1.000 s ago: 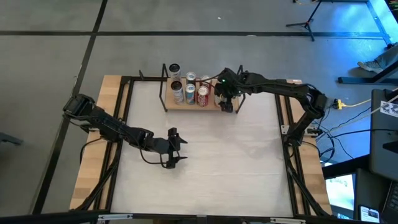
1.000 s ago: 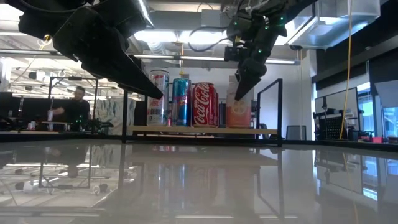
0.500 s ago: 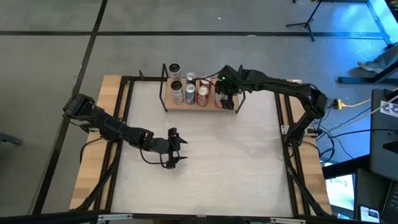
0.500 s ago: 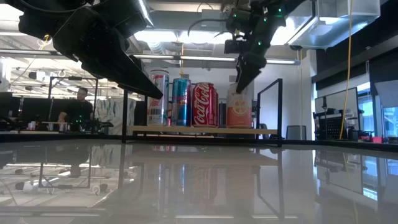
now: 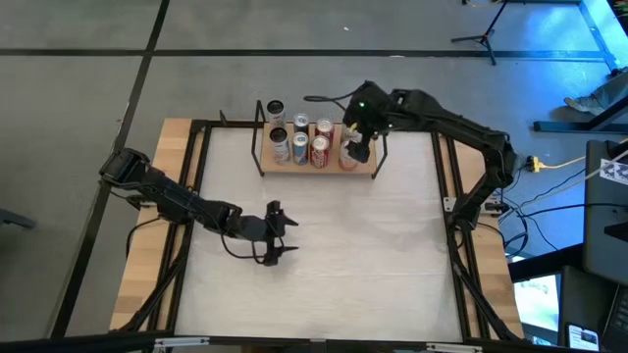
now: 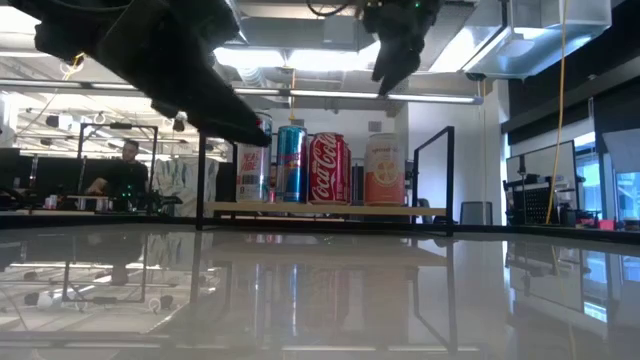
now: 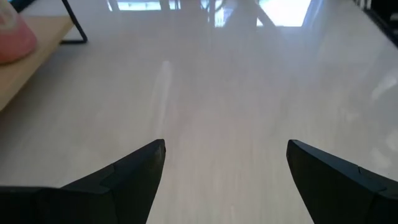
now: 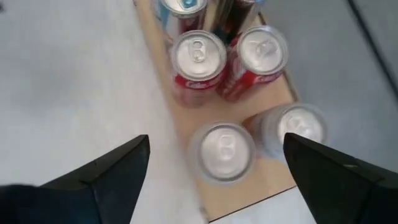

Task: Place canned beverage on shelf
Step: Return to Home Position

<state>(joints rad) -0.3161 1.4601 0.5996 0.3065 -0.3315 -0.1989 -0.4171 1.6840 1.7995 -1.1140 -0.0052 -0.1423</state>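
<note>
Standing on the shelf point(image 6: 300, 209), all cans point(image 6: 328, 168) look placed; only homing seems left. Right gripper point(image 8: 216, 142) hovers above the shelf's orange-white cans point(image 6: 384, 170), spread and empty; left gripper point(image 7: 225, 146), likewise spread, waits well apart.

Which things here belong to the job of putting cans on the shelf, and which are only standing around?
Job: shelf; orange-white cans, red cans and blue can on it; right gripper, open, above the orange-white cans.

Not the job: left gripper, open, waiting over bare table; person in the room behind.
</note>
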